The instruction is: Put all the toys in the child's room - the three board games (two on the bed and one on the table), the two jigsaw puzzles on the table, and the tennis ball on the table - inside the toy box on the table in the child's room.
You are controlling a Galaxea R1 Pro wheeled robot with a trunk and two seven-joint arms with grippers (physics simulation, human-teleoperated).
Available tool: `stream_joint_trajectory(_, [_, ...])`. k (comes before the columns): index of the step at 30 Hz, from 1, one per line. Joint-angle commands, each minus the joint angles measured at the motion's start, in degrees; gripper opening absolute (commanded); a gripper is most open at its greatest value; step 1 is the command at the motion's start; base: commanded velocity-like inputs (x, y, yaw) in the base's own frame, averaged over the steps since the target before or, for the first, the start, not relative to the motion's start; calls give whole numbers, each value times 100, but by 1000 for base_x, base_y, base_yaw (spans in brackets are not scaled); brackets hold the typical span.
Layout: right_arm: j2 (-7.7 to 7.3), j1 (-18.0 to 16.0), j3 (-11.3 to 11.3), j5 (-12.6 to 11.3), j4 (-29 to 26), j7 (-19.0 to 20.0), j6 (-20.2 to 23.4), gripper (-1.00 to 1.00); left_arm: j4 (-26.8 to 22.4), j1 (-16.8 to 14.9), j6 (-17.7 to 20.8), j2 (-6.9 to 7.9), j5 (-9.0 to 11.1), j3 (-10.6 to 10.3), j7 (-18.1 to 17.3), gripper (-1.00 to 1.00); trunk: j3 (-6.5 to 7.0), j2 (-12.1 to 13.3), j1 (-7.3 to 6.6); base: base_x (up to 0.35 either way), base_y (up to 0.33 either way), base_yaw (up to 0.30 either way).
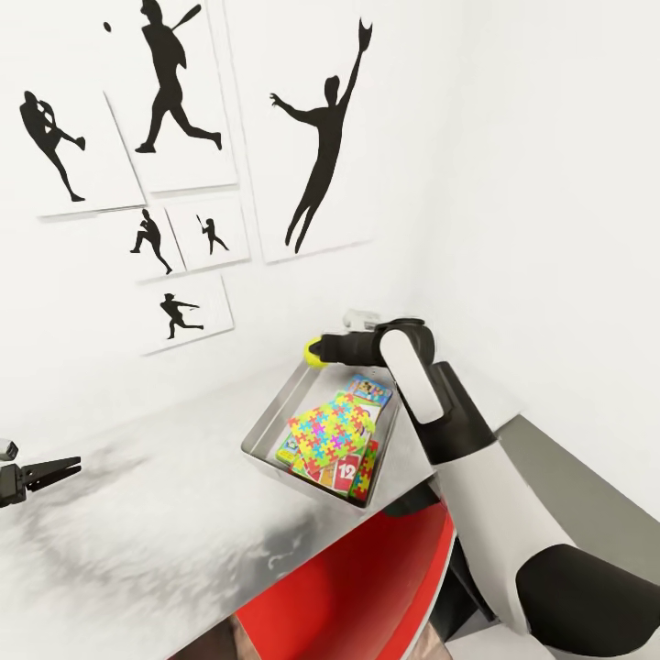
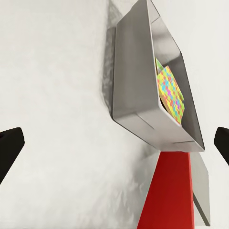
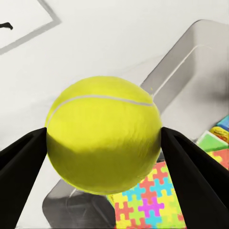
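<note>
The right hand (image 3: 102,143) is clenched on the tennis ball (image 3: 102,140) just above the far rim of the toy box (image 1: 266,417), so an early release could bounce it off the jigsaw puzzles (image 1: 330,431) onto the tabletop (image 1: 137,541).

Non-task things we see

We see black baseball-player posters (image 1: 174,96) on the white wall (image 1: 513,183), and a red chair seat (image 1: 367,587) tucked under the desk edge.
</note>
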Motion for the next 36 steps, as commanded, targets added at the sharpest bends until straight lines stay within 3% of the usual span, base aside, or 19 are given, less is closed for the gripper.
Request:
stream_joint_trajectory(1, [0,25,51,-52,-3,-58,15,-100,1,-5,61,2,2,-12,-24,100,-11,-12,3,0,0,0])
stream_joint_trajectory(5, [0,152,390,-64,-5,-60,15,-100,1,-5,61,2,5,-17,-24,100,-11,-12,3,0,0,0])
stream_joint_trajectory(9, [0,231,513,-66,44,-65,-14,-100,1,-6,61,2,3,-17,-24,100,-11,-12,3,0,0,0])
stream_joint_trajectory(13, [0,246,520,-30,273,-112,-53,-100,0,-6,61,2,4,-12,-24,100,-11,-12,3,0,0,0])
stream_joint_trajectory(18, [0,249,482,-2,515,-441,-105,-100,-3,-6,61,2,2,-10,-24,100,-11,-12,3,0,0,0])
stream_joint_trajectory(21, [0,246,445,5,663,-569,-293,-100,-3,-6,61,2,4,-8,-24,100,-11,-12,3,0,0,0])
stream_joint_trajectory(25, [0,204,420,9,1527,-701,-547,-100,-13,-6,61,2,10,-2,-24,100,-11,-12,3,0,0,0])
stream_joint_trajectory(28, [0,133,415,7,1874,-739,-927,-100,-15,-6,61,2,10,-1,-24,100,-11,-12,3,0,0,0])
stream_joint_trajectory(36, [0,-66,418,15,2274,-765,-1221,-100,-16,-5,61,-4,11,-1,-24,100,-11,-12,3,0,0,0])
